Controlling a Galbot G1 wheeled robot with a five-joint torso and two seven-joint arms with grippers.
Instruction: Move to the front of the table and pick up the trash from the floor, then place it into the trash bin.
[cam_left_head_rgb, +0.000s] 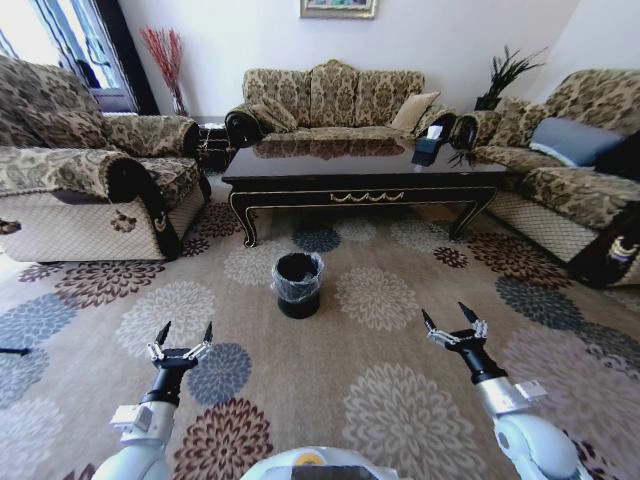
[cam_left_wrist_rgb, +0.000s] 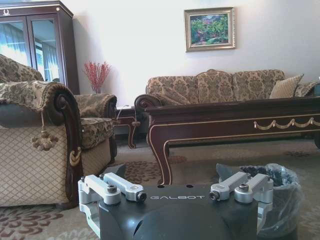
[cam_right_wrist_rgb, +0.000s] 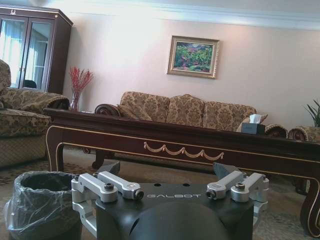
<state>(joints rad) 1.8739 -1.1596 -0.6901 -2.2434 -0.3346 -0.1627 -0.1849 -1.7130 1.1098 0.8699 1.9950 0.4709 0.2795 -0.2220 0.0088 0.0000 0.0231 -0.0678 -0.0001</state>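
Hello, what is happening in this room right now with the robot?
The robot faces the table from across the carpet. The trash bin stands on the floor between the robot and the table. The left end effector and right end effector are both open, hold nothing, and are raised low in front of the robot. No trash is picked up yet.

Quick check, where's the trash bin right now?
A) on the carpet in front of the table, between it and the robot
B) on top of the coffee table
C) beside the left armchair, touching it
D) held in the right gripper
A: in the head view the trash bin stands on the flowered carpet just in front of the table, apart from it, with both open grippers, left gripper and right gripper, short of it.
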